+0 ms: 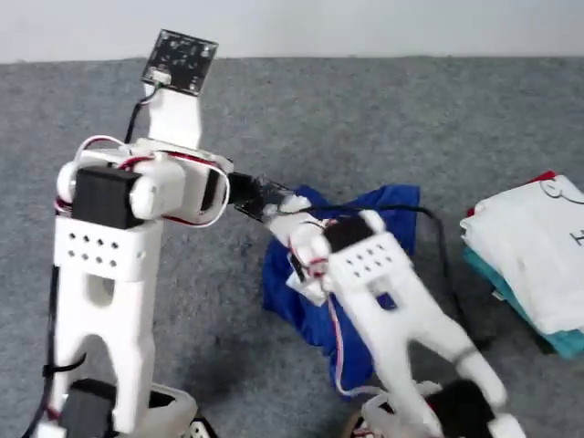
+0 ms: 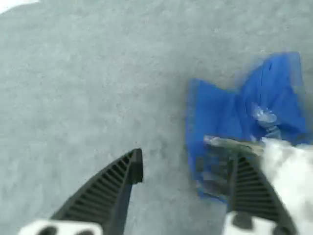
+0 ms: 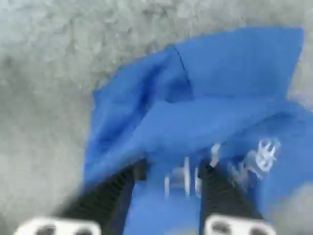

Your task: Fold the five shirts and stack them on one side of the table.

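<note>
One blue shirt (image 1: 281, 283) lies crumpled mid-table, well apart from the folded stack (image 1: 534, 251) at the right edge of the gray table (image 1: 383, 119). Open surface extends left and far of it. The left gripper (image 2: 186, 169) hovers at the shirt's left edge, fingers spread. The right gripper (image 3: 171, 171), angled down from the near side, moves down over the shirt, fingers part open.
</note>
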Controlling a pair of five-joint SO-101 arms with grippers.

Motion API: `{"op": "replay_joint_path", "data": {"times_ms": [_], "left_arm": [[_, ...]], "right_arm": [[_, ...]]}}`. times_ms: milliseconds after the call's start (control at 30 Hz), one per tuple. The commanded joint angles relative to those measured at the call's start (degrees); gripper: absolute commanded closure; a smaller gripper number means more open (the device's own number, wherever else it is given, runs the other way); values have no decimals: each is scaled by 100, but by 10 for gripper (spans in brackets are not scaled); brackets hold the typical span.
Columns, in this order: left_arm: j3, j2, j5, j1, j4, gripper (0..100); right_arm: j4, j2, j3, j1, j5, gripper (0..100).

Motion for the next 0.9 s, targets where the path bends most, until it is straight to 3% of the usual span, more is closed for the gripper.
{"op": "replay_joint_path", "data": {"times_ms": [0, 233, 367, 433, 600, 867], "left_arm": [[-22, -273, 0, 26, -88, 718], [-22, -273, 0, 26, -70, 718], [-22, -273, 0, 26, -62, 718], [-22, -273, 0, 26, -62, 718], [-22, -273, 0, -123, -62, 718], [-57, -273, 44, -1407, -88, 718]], "right_arm": [[-277, 505, -62, -31, -70, 814], [-426, 954, -62, -13, -26, 825], [-418, 954, -62, 13, 176, 998], [-409, 954, -62, 13, 185, 963], [-418, 945, -114, 180, 185, 989], [13, 611, -809, 1420, 202, 990]]}}
